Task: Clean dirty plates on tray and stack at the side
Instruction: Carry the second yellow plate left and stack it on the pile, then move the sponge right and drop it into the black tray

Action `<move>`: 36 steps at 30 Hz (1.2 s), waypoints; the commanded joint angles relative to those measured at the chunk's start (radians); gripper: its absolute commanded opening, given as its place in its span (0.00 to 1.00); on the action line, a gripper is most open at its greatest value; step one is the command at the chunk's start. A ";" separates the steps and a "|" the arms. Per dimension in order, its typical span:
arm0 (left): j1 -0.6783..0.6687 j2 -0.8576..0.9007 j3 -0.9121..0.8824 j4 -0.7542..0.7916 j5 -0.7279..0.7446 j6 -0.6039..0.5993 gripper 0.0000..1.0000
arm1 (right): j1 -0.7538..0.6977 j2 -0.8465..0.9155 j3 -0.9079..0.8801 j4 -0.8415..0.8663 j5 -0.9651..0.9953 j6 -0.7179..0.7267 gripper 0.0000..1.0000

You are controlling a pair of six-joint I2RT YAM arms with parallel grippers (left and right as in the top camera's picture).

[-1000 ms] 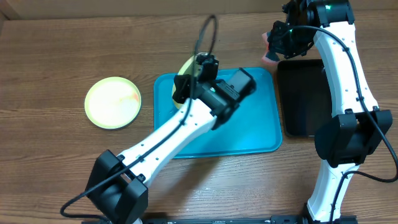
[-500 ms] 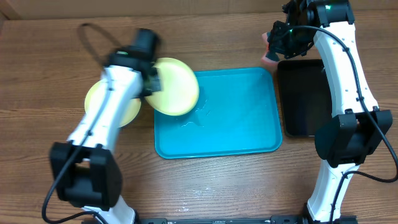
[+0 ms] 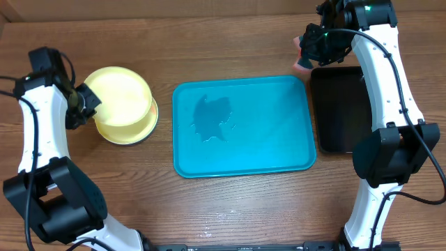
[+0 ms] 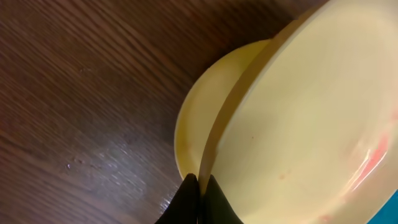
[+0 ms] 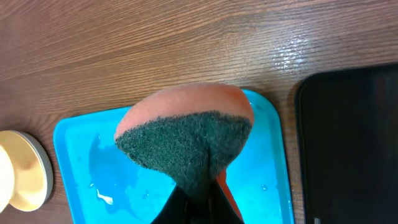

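Now the left claw, pinching a pale yellow round plate by its rim, has carried it off the turquoise plastic tray to nine o'clock, over the matching plate, so stacking looks close, while the right claw grips an orange-and-green sponge.

Brown wood-grain bench, and three things are lying flat on it. Just beside the left claw, on its inner side, a pale yellow plate rests on the wood. Between the two claws, mid-bench, sits the turquoise tray. Close to the right claw, on the robot's side of it, lies a glossy black tray, just beside the turquoise one with a sliver of bench between them.
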 commanded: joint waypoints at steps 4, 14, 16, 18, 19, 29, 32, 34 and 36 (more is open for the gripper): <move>0.005 0.022 -0.127 0.097 -0.012 0.014 0.04 | -0.006 -0.029 0.020 0.000 -0.008 0.002 0.04; 0.005 0.022 -0.200 0.142 -0.074 0.003 0.09 | -0.006 -0.029 0.020 -0.006 -0.008 0.002 0.04; 0.005 0.022 -0.200 0.142 -0.074 0.003 0.24 | -0.006 -0.029 0.020 -0.006 -0.008 0.002 0.04; 0.005 0.022 -0.200 0.142 -0.074 0.003 0.45 | -0.006 -0.029 0.020 -0.006 -0.008 0.001 0.04; 0.005 0.022 -0.200 0.142 -0.074 0.004 0.50 | -0.006 -0.029 0.020 -0.006 -0.008 0.001 0.04; -0.018 0.021 -0.088 0.088 0.062 0.129 0.60 | -0.011 -0.034 0.021 -0.021 0.014 0.001 0.04; -0.051 0.019 -0.014 0.035 0.072 0.147 0.61 | -0.021 -0.053 0.021 -0.065 0.093 0.001 0.04; -0.082 0.019 0.032 0.004 0.082 0.166 0.63 | -0.035 -0.066 0.021 -0.105 0.145 0.001 0.04; -0.119 0.019 0.060 -0.009 0.095 0.188 0.64 | -0.058 -0.074 0.021 -0.153 0.198 -0.011 0.04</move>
